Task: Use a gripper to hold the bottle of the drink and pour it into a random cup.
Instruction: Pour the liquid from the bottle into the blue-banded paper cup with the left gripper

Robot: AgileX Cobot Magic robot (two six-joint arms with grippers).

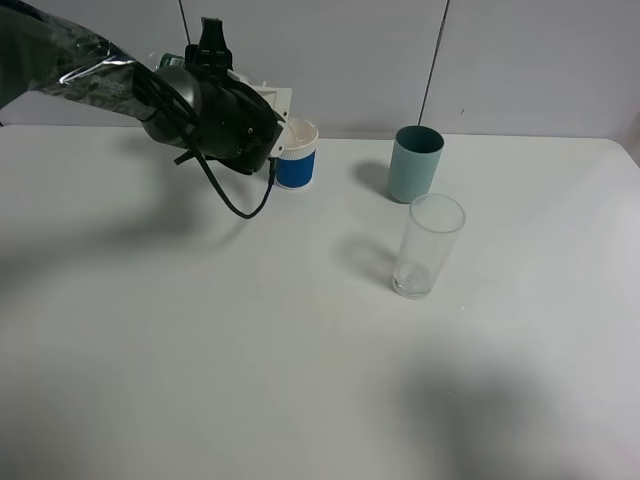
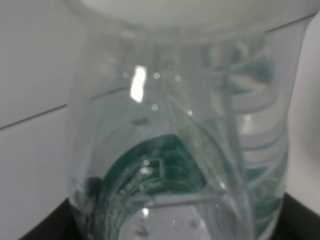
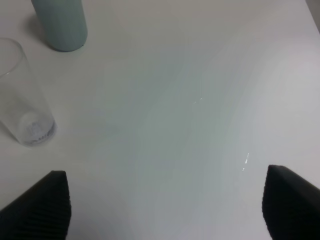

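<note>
left gripper (image 1: pixel 240 112): clamped on the bottle, raised just left of the blue-band cup in the high view, its front end pointing to the back wall
left fingers (image 2: pixel 47 227): dark corners on either side of the bottle in the left wrist view
bottle (image 2: pixel 175 150): fills the left wrist view, clear ribbed plastic, green label with white print; in the high view almost all hidden behind the gripper, up beside the blue-band cup
drink: clear; cannot tell its level through the bottle wall
blue-band cup (image 1: pixel 296 158): upright on the table, white with a wide blue band, near the back edge, partly covered by the gripper
bracket (image 1: pixel 278 98): white, on the gripper, right above the blue-band cup's rim
cable (image 1: pixel 235 205): black loop hanging from the gripper, just left of the blue-band cup
teal cup (image 1: pixel 414 163): upright, right of the blue-band cup, well apart
glass (image 1: pixel 428 246): tall, clear, upright, right of the blue-band cup and nearer the camera than the teal cup
right gripper (image 3: pixel 164 207): fingers wide apart, holding nothing, over bare table (image 1: pixel 300 350), beyond the glass and the teal cup from the blue-band cup
</note>
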